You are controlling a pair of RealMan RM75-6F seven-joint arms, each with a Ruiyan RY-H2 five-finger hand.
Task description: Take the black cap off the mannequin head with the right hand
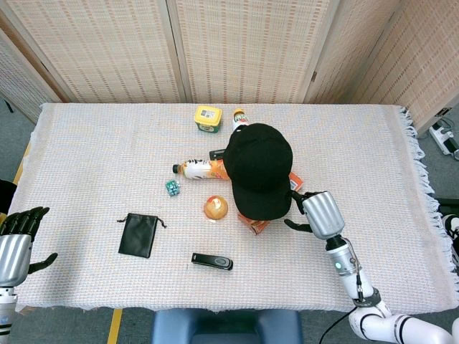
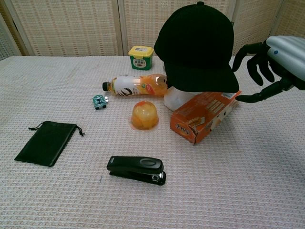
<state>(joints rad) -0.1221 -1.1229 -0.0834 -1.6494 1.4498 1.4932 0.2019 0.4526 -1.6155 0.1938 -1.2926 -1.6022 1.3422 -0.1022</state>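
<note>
The black cap (image 1: 259, 170) (image 2: 198, 46) sits on a white mannequin head (image 2: 177, 99), whose base shows under the brim in the chest view. My right hand (image 1: 320, 213) (image 2: 269, 64) hovers just right of the brim with fingers spread, holding nothing and not touching the cap. My left hand (image 1: 16, 242) rests open at the table's front left corner, far from the cap; the chest view does not show it.
An orange box (image 2: 206, 115) leans against the mannequin's front right. An orange drink bottle (image 2: 136, 85), a jelly cup (image 2: 144, 115), a black stapler (image 2: 137, 170), a black pouch (image 2: 46, 142), a small teal toy (image 2: 99, 101) and a yellow-lidded tub (image 2: 139, 57) lie around it.
</note>
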